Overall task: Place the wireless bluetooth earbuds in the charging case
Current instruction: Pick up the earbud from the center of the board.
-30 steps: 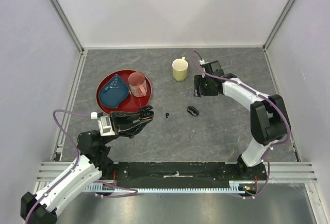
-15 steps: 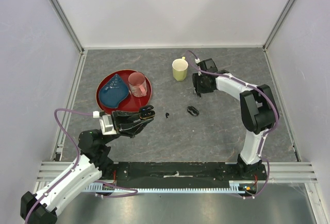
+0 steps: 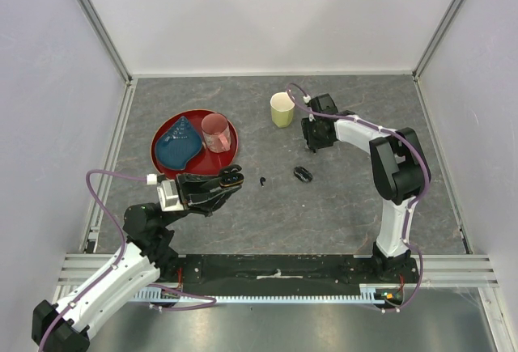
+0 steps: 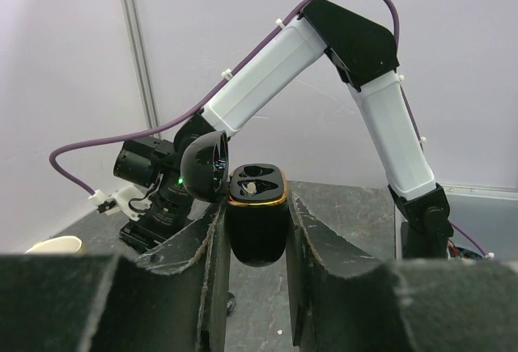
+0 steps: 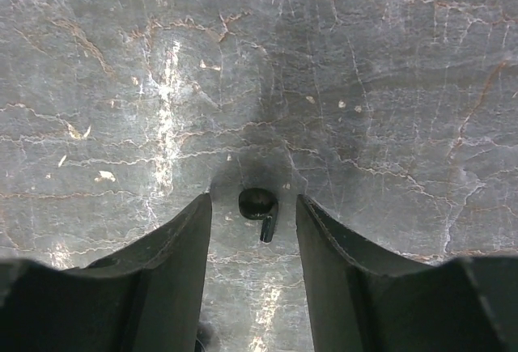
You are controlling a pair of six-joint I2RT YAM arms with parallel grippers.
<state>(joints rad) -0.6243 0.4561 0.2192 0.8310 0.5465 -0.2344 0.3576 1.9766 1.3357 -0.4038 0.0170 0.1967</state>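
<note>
Top view: the left gripper point(image 3: 229, 180) is at the lower left of the frame, just below the red plate point(image 3: 162, 162). It is clamped on a small black case point(image 3: 231, 177) and holds it up off the table point(image 3: 340, 214).

Left wrist view shows the case standing upright between the two fingers point(image 4: 190, 259). They press on both its sides. Its lid point(image 4: 204, 166) is swung open to the left. The top of the case has a gold rim and two dark hollows. What lies in the hollows is too small to tell.

The right gripper point(image 3: 316, 140) is in the upper right part of the top view. It points down at the table, just right of the yellow mug point(image 3: 282, 110).

Right wrist view shows its fingers point(image 5: 174, 275) apart and low at the table. A tiny black earbud point(image 5: 258, 205) with a short stem lies on the table in the gap between them. It touches neither finger.

A second earbud point(image 3: 263, 180) lies on the table near the middle of the top view, just right of the case. A bigger black lump point(image 3: 303, 175) lies a bit further right, below the right gripper. I cannot tell what it is.

On the red plate sit a blue dish point(image 3: 178, 148) and a pink cup point(image 3: 215, 132), side by side.
</note>
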